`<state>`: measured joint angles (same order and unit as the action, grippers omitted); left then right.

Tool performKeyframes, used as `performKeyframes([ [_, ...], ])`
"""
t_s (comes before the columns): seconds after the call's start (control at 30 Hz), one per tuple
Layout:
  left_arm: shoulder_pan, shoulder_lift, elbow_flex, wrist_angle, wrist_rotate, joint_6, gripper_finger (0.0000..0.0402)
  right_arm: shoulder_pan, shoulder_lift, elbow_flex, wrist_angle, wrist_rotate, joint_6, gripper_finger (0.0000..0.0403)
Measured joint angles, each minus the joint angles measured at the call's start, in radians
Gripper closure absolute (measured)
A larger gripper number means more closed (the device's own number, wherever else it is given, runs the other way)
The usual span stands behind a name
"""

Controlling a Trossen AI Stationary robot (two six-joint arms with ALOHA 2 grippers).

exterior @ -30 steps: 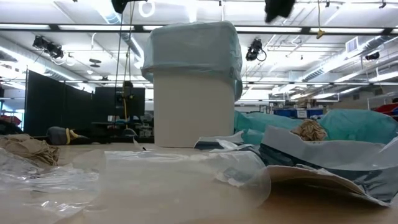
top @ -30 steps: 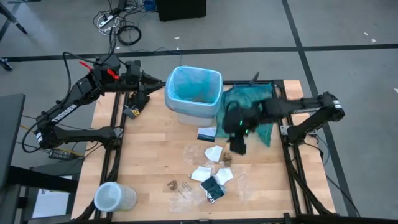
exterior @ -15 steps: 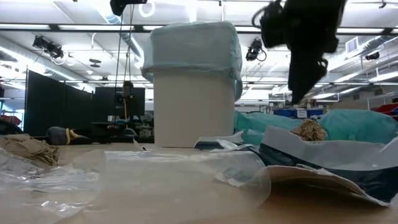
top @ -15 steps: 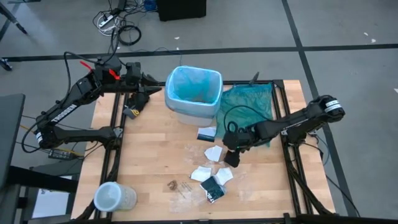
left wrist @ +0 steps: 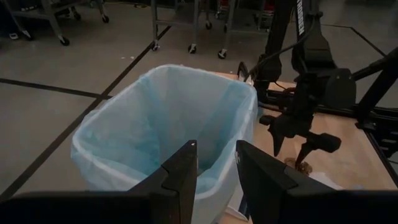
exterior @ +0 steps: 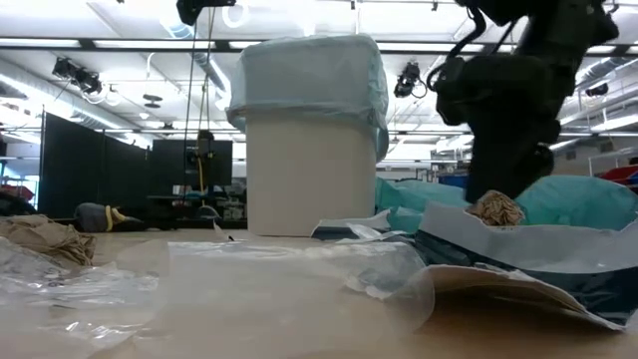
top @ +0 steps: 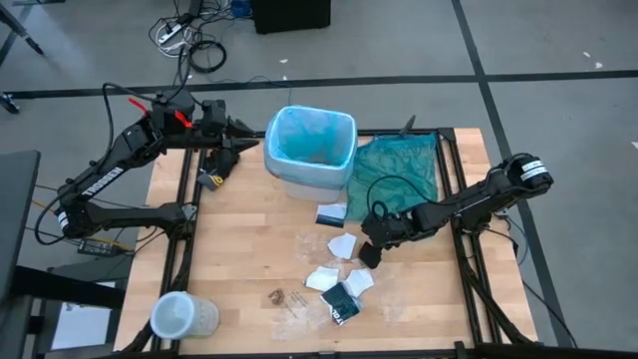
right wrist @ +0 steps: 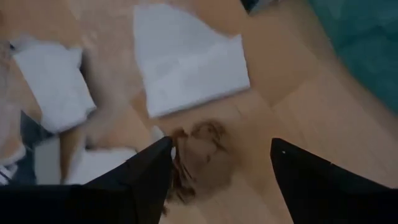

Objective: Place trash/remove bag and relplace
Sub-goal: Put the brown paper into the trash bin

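Right gripper (right wrist: 217, 158) fingers spread wide, straddling brown crumpled scrap (right wrist: 202, 155) on table beside white paper piece (right wrist: 186, 56); scrap looks light and soft, pinch across its middle; left gripper (left wrist: 216, 165) parted, empty, facing lined bin (left wrist: 161, 130).

Table (top: 239, 249): left and near-left planks are left bare, save a black-and-yellow tool toward the far left and a clear plastic cup (top: 182, 317) lying at the near-left corner. Far middle is blocked by the bin with the light-blue bag (top: 310, 148); its mouth is unobstructed from above. Left gripper (left wrist: 214, 169) is held just beside the bin's left rim. Far right is covered by a teal-green bag (top: 399, 170). Centre is strewn with white paper scraps (top: 342, 245), a dark wrapper (top: 340, 302) and clear plastic. Right gripper (right wrist: 219, 168) is lowered there, fingers spread either side of a brown crumpled bit (right wrist: 202, 158); paper is close on its left, but the table is bare to its right.
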<state>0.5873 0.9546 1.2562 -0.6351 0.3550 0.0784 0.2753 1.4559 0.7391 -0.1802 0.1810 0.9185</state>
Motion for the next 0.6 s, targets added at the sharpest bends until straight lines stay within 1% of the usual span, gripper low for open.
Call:
performKeyframes([
  [0.2, 0.000, 0.001, 0.000, 0.002, 0.000, 0.000, 0.0281, 0.000, 0.051, -0.010, 0.041, -0.009, 0.014, 0.0170],
  [0.33, 0.000, 0.001, 0.000, -0.002, 0.000, -0.001, 0.0281, 0.000, 0.107, -0.009, 0.079, -0.052, 0.032, 0.0209],
  [0.4, 0.000, 0.001, 0.000, 0.000, 0.000, -0.001, 0.0281, 0.000, 0.119, -0.006, 0.072, -0.054, 0.052, 0.0246],
  [0.47, 0.000, 0.000, 0.000, 0.001, 0.000, -0.001, 0.0281, -0.001, 0.122, -0.005, 0.067, -0.054, 0.058, 0.0307],
  [0.5, 0.000, 0.000, 0.000, 0.000, 0.000, -0.001, 0.0281, -0.001, 0.120, -0.005, 0.063, -0.055, 0.059, 0.0346],
  [0.53, 0.000, 0.000, 0.000, 0.000, 0.000, -0.001, 0.0281, -0.001, 0.113, -0.005, 0.059, -0.059, 0.057, 0.0372],
  [0.57, 0.000, 0.000, 0.000, 0.002, 0.000, -0.001, 0.0281, -0.001, 0.106, -0.005, 0.055, -0.064, 0.057, 0.0385],
  [0.6, 0.000, 0.000, 0.000, 0.002, 0.000, -0.001, 0.0281, -0.003, 0.098, -0.005, 0.056, -0.063, 0.063, 0.0388],
])
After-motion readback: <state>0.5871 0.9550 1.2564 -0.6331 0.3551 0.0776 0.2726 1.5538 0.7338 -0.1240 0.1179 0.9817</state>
